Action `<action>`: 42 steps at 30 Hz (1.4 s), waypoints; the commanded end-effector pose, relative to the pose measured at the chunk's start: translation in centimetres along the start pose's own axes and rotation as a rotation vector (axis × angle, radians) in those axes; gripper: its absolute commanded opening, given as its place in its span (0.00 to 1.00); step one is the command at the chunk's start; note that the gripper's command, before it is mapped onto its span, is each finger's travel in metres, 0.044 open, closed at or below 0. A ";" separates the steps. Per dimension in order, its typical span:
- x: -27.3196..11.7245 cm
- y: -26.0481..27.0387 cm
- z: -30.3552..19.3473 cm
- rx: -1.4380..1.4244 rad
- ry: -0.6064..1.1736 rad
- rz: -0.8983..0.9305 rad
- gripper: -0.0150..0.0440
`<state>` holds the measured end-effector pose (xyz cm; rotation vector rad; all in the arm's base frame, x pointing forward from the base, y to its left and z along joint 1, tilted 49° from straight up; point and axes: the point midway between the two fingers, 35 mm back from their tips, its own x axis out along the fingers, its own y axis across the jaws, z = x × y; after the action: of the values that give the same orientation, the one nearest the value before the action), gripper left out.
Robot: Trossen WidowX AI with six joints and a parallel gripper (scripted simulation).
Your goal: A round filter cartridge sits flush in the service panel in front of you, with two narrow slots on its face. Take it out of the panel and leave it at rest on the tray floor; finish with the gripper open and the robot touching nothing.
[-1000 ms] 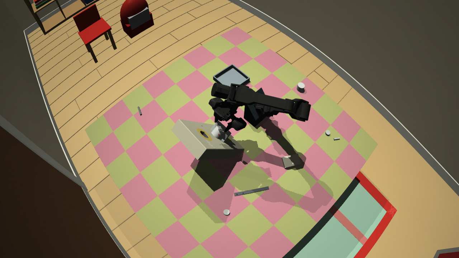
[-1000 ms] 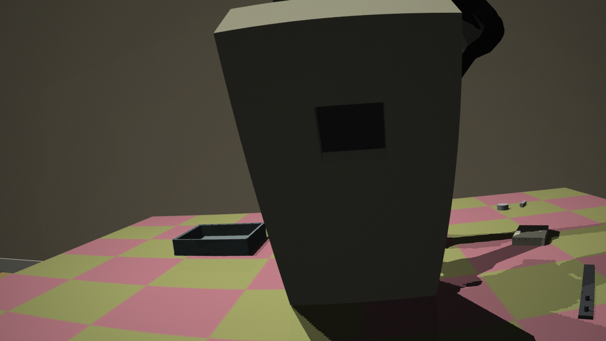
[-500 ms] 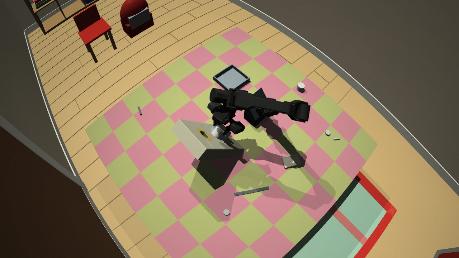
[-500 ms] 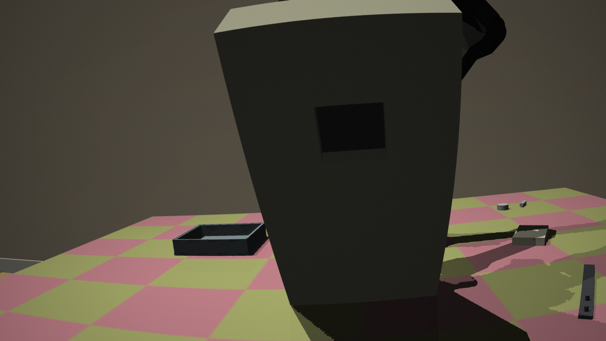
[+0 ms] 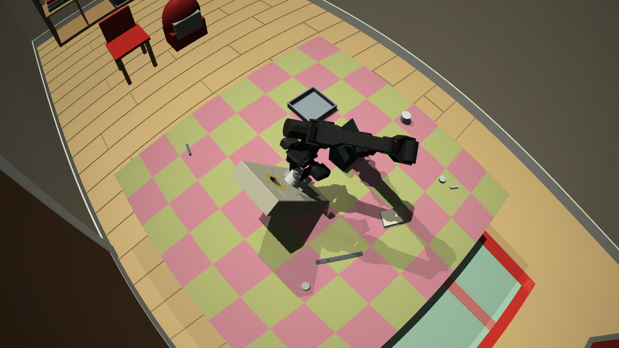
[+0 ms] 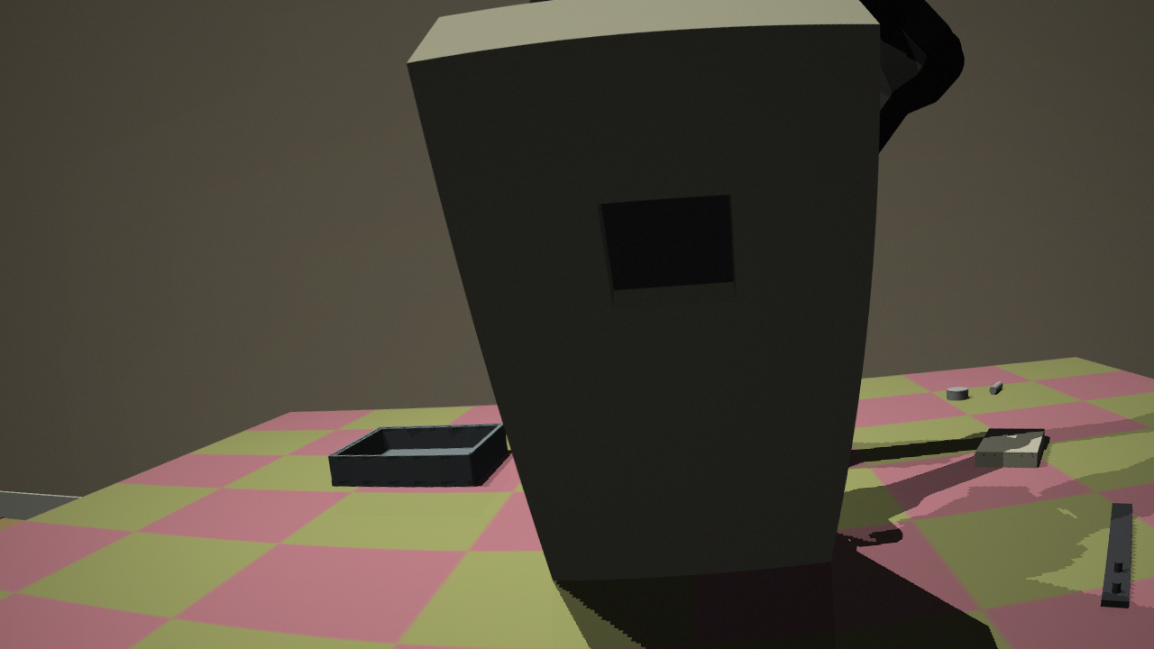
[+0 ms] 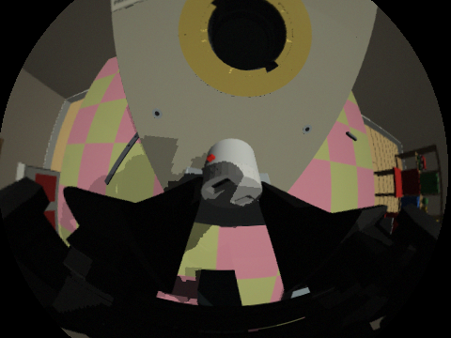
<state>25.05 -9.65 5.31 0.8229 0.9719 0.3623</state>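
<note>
The white filter cartridge [image 5: 292, 178] [image 7: 233, 152] is out of the panel [image 5: 259, 194] [image 6: 685, 403] [image 7: 155, 61]. It sits at a small grey ledge low on the panel's sloping face, its slotted, red-marked end toward the wrist camera. The brass-coloured ring [image 7: 194, 52] above it surrounds an empty dark hole. My gripper [image 5: 301, 176] [image 7: 231, 184] is shut on the cartridge, with a fingertip against each side near the slotted end. The cartridge's underside is hidden. The tray [image 5: 311, 103] [image 6: 403, 470] stands beyond the panel, with nothing visible in it.
A dark bar [image 5: 339, 257] [image 6: 1117, 541] [image 7: 122, 160] and a white disc [image 5: 305, 285] lie near the panel. A flat pale box [image 5: 389, 219] [image 6: 1012, 450] lies in the arm's shadow. A white-topped cylinder [image 5: 405, 116] stands right of the tray. A small pin [image 5: 188, 149] lies at the left.
</note>
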 end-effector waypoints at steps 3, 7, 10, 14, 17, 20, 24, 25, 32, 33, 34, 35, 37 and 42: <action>0.0 -0.1 0.0 -0.004 0.003 -0.008 0.43; -0.4 -0.1 0.8 -0.003 0.002 -0.005 0.26; -0.8 0.0 1.8 -0.001 0.000 -0.002 0.25; -1.1 0.0 2.3 0.000 0.000 -0.001 0.25; -2.3 -0.2 2.5 0.001 0.001 -0.006 0.25; -3.9 -0.3 2.7 0.002 0.002 -0.010 0.25; -6.1 -0.4 2.8 0.003 0.003 -0.012 0.25; -6.6 -0.4 2.8 0.003 0.003 -0.012 0.25; -10.2 0.0 2.7 0.002 0.003 -0.003 0.25; -10.2 0.0 2.7 0.002 0.003 -0.003 0.25; -10.2 -0.1 2.7 0.002 0.003 -0.003 0.25; -10.2 -0.3 2.7 0.002 0.003 -0.003 0.25; -10.1 -1.2 2.8 0.002 0.002 -0.004 0.25; -9.9 -3.7 3.0 0.000 0.002 -0.005 0.25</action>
<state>22.03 -18.16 10.50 0.8232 0.9768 0.3629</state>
